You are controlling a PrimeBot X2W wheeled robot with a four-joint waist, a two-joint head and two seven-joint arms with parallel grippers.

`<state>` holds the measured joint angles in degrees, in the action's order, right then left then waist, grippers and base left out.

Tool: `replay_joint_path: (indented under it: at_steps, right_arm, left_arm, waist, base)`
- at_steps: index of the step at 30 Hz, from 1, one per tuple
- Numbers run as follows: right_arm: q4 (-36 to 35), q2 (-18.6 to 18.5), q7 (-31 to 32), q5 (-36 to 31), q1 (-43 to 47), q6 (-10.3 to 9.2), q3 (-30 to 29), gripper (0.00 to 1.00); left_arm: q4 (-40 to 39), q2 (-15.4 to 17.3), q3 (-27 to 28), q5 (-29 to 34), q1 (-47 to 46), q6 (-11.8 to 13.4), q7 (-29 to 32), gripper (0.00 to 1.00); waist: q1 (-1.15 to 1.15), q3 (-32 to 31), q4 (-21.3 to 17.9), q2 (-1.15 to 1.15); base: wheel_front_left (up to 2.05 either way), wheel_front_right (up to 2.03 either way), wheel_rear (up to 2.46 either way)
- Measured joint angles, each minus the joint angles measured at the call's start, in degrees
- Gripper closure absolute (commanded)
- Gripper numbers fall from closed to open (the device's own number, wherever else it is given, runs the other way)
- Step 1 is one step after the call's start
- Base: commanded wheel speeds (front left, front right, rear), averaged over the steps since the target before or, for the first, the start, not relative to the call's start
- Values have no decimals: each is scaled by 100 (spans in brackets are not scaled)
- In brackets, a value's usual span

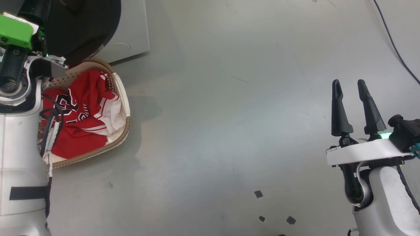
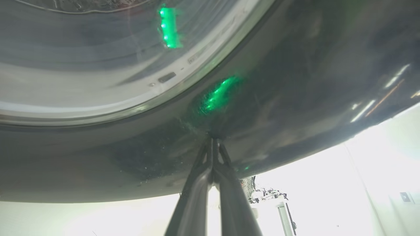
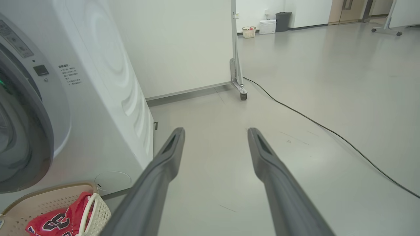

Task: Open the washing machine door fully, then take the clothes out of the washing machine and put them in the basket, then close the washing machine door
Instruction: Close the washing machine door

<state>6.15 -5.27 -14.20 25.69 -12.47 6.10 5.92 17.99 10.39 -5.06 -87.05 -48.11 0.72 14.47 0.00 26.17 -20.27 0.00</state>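
The clothes [image 1: 82, 124] lie bundled in the basket [image 1: 122, 137], which stands on the floor [image 1: 229, 114] just in front of the washing machine [image 3: 108, 98], at the near left. So the unloading looks done, and only the closing of the washing machine door [image 2: 295, 98] is left.

The left gripper [image 2: 212, 141] is clenched with nothing between its fingers. Its tips press on the door's glossy black rim, below the glass bowl [image 2: 82, 49], which reads as a push to shut it. Whether the door has reached its latch is hard to judge from these angles; it may be nearly home.

The right gripper [image 1: 348, 83] hangs spread and empty over bare floor, well to the right.
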Motion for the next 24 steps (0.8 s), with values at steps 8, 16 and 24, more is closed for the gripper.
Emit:
replay_joint_path:
  at_steps: [8, 16, 24]
  right_arm:
    - [-1, -22, -1, -115, 2, 34, -115, 0]
    - [29, -68, -9, -224, 30, 40, -152, 0]
    - [90, -171, -9, -381, 260, 40, -187, 0]
  left_arm:
    - [104, -188, 131, -200, 222, -530, -66, 100]
    - [129, -237, 349, -476, 1000, -713, -135, 100]
    - [-32, -417, 492, -552, 1761, -761, -352, 100]
  waist:
    - [0, -71, 279, 0]
    - [0, -269, 550, 0]
    - [0, -522, 845, 0]
  base:
    - [0, 0, 0]
    - [0, 0, 0]
    - [0, 0, 0]
